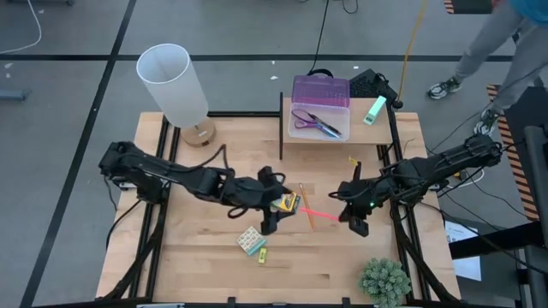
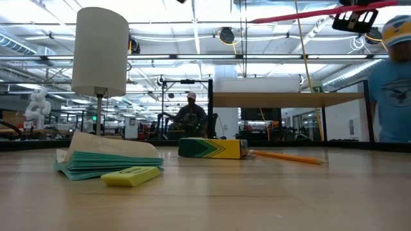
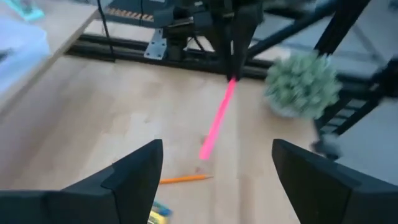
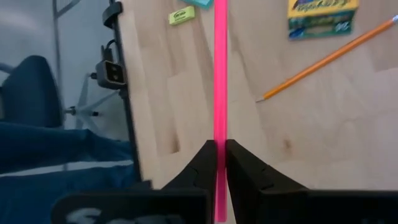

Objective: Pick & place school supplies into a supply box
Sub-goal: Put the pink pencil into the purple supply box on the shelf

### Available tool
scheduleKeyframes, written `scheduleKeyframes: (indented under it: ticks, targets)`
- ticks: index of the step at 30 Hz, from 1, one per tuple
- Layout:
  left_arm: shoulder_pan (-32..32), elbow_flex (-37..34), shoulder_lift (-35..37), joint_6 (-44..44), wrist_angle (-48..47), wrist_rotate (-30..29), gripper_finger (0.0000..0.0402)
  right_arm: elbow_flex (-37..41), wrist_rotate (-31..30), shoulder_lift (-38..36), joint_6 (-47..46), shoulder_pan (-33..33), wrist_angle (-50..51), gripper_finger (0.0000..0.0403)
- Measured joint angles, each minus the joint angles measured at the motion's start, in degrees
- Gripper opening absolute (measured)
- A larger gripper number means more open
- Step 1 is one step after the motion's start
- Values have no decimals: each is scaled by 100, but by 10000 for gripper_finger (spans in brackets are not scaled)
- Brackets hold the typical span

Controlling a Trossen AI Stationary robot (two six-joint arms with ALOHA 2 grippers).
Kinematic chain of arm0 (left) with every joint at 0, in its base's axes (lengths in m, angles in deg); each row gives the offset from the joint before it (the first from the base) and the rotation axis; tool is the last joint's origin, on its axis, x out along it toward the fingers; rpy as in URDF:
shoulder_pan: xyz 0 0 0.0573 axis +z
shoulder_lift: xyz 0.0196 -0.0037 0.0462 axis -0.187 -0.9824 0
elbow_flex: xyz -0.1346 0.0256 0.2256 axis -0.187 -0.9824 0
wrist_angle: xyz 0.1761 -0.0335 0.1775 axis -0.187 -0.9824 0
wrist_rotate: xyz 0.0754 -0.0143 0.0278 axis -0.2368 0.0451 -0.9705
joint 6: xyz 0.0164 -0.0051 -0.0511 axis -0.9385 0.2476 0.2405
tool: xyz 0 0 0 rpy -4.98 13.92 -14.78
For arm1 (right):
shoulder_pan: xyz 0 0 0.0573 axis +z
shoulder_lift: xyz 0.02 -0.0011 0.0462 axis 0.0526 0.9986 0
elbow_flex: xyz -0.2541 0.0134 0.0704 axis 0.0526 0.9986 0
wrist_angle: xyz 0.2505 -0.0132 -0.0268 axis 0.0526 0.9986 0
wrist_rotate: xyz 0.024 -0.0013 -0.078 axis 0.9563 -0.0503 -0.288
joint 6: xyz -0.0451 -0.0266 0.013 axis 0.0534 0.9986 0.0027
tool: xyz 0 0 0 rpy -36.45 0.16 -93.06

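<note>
Pinching pink pen [image 4: 220, 81], right tool [image 4: 219, 152] clamped above table, left tool [image 3: 214, 168] spread wide, empty

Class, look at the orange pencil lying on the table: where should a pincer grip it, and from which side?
Grip the orange pencil mid-shaft, from straight above, fingers straddling its thin width. It lies flat on the table, with the crayon box close beside its upper half, so the lower half probably gives more room.

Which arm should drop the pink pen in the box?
Left. The right gripper is shut on the pink pen; the left gripper is open and empty. The left takes the pen over from the right.
</note>
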Motion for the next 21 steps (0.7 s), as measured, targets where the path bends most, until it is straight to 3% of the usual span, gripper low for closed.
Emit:
scheduleKeyframes:
  ticks: [6,10,21]
  targets:
    - [23,2,-508,-741,236,-143,311,0,381,0,-82,-123,-59,15]
    - [66,2,-787,-711,488,281,303,0,431,0,-172,-263,-163,15]
    - [66,2,-1090,-427,802,-68,234,0,732,0,-57,-600,-236,15]
